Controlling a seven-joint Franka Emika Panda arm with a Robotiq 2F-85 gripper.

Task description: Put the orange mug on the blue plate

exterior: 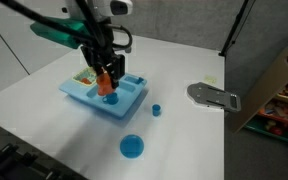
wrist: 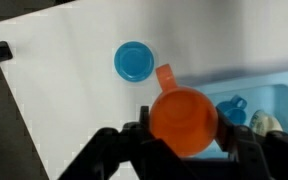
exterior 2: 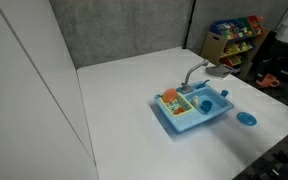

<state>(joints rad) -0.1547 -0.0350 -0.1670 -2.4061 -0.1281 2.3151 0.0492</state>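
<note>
My gripper is shut on the orange mug, with one finger on each side and the mug's handle pointing up in the wrist view. In an exterior view the gripper holds the mug high up, well clear of the light-blue toy sink. The blue plate lies flat and bare on the white table in front of the sink. It also shows in the wrist view and in an exterior view. The gripper also shows in that exterior view.
A small blue cup lies in the sink. Another small blue piece stands on the table beside the sink. A grey flat thing lies further off. Yellow and green toys fill one sink compartment.
</note>
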